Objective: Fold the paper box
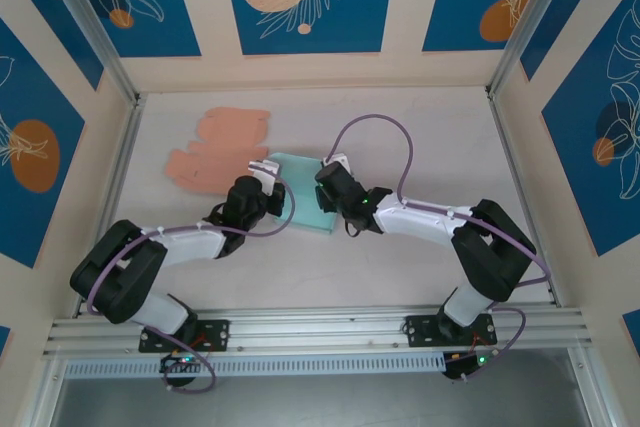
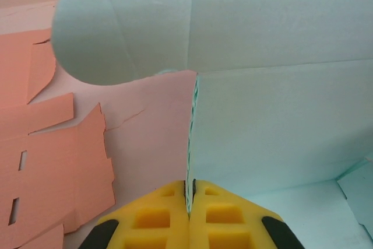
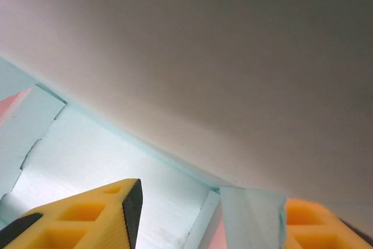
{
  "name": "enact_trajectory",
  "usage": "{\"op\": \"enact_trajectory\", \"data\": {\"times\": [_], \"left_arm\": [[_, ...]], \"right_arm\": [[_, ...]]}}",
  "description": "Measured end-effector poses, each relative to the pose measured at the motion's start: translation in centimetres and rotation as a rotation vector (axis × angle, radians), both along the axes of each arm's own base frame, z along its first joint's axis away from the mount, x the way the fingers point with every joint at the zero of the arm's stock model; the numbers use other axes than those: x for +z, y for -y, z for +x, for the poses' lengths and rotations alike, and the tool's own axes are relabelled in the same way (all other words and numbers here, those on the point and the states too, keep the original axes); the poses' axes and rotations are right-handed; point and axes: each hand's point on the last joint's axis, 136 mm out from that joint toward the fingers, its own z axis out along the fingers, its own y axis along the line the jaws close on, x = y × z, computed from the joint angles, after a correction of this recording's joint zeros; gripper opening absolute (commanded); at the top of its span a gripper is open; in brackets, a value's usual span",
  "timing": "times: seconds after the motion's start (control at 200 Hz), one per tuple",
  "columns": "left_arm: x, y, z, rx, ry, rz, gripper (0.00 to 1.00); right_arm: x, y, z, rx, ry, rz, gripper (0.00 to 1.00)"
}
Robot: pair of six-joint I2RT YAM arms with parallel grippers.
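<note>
1. The teal paper box (image 1: 305, 202) lies half-formed near the middle of the desk (image 1: 430, 127), between the two arms. A flat orange blank (image 1: 218, 147) lies just beside it at 10 o'clock.
2. The left claw (image 2: 190, 188), at the box's 9 o'clock edge, is pressed together on the thin edge of an upright panel (image 2: 280, 126). This probably steadies that wall while the other arm works.
3. The right claw (image 3: 213, 199), at the box's 2 o'clock side, is spread. A teal flap (image 3: 250, 217) stands between its fingers, close to one. I cannot tell if they touch, and nothing is pinched.
</note>
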Motion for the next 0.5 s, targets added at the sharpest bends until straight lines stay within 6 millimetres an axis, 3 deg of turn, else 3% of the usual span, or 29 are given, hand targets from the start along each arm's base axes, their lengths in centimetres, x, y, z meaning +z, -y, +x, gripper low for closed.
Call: {"op": "enact_trajectory", "data": {"times": [0.365, 0.5], "left_arm": [[0.2, 0.3, -0.1, -0.012, 0.013, 0.004, 0.0], [0.1, 0.3, -0.1, -0.015, 0.014, 0.011, 0.0]], "right_arm": [[3.4, 1.1, 0.4, -0.007, 0.036, 0.073, 0.49], [3.8, 1.6, 1.0, -0.005, 0.03, 0.093, 0.43]]}}
